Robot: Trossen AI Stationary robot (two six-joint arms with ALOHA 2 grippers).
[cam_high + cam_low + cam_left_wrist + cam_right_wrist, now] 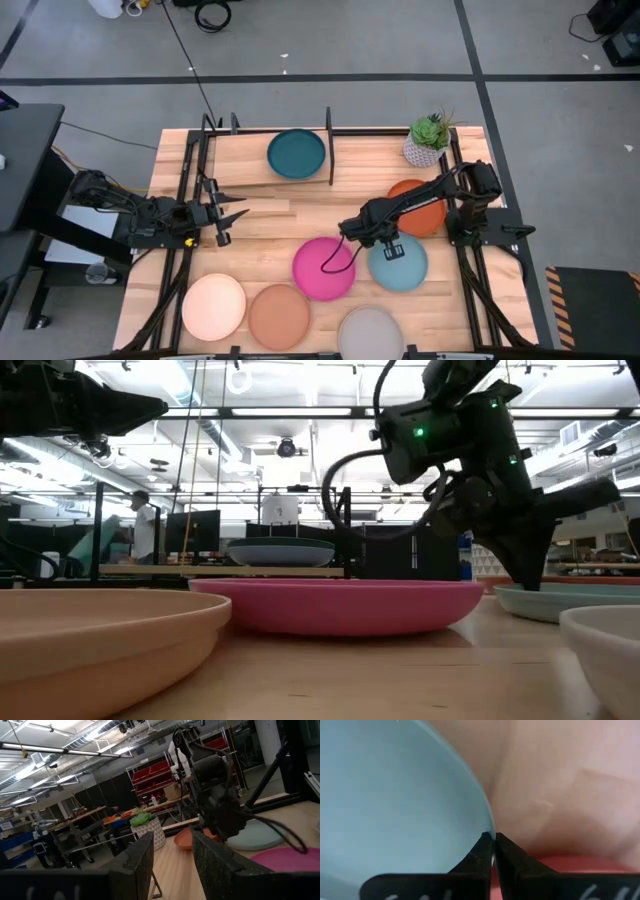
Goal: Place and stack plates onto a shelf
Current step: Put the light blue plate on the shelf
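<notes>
My right gripper (pixel 390 246) (pixel 493 840) points down at the light teal plate (pixel 400 264) and is shut on it. The magenta plate (pixel 323 268) lies on the table just to its left, and the orange-red plate (pixel 420 208) lies behind it. The dark teal plate (pixel 296 153) rests on a blue plate on the shelf (pixel 245 160) board. The cream-peach (pixel 213 306), tan (pixel 279 315) and light grey (pixel 370 332) plates lie along the near edge. The blue plate shows only in part. My left gripper (pixel 226 215) (pixel 172 865) waits open at the table's left. My right gripper holds the light teal plate by its rim (pixel 488 822), on the plate's far-left side. It comes from above, pointing down. One finger stands inside the plate and the other finger (pixel 509 854) outside it, meeting only at their tips. The plate (pixel 560 600) sits level, low at the table.
A potted plant (pixel 428 140) stands at the far right corner. The shelf's black upright bars (pixel 330 145) rise beside the dark teal plate, with bare board to its left. Bare tabletop (pixel 270 225) lies between the two grippers. A person (pixel 143 525) stands far off in the room.
</notes>
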